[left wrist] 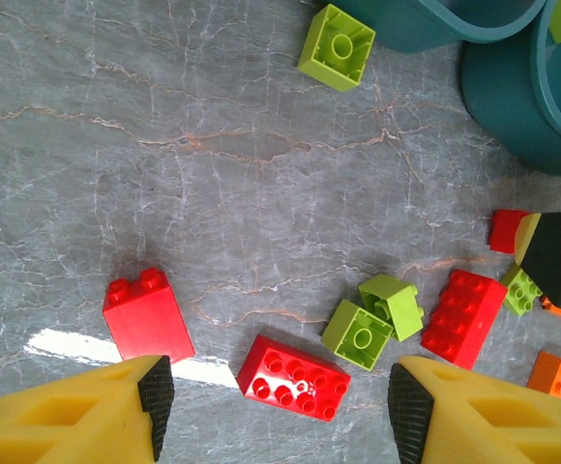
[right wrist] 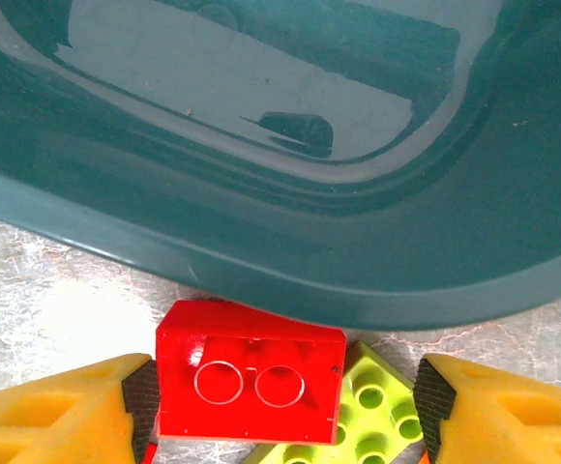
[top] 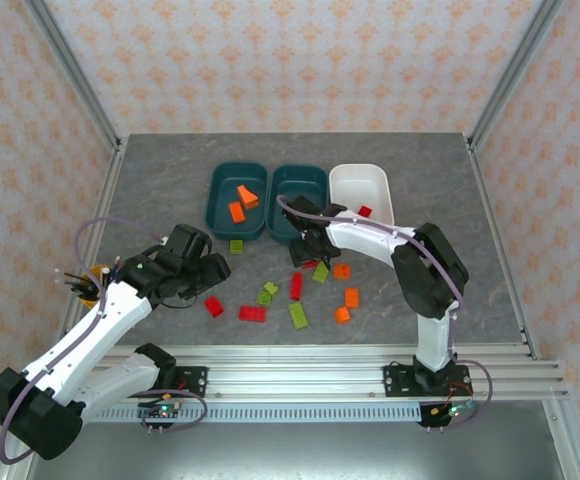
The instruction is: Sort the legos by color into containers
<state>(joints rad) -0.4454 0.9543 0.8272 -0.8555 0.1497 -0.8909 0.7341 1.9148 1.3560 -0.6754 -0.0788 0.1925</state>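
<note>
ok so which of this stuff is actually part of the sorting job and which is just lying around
Part of the job:
- legos, red, orange and green
- left teal tub
- middle teal tub
- white tub

Just lying about:
- yellow pencil cup

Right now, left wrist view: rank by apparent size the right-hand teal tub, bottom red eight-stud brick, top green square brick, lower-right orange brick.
1. right-hand teal tub, even cropped.
2. bottom red eight-stud brick.
3. top green square brick, clearly smaller than red; farther off.
4. lower-right orange brick, smallest.
</note>
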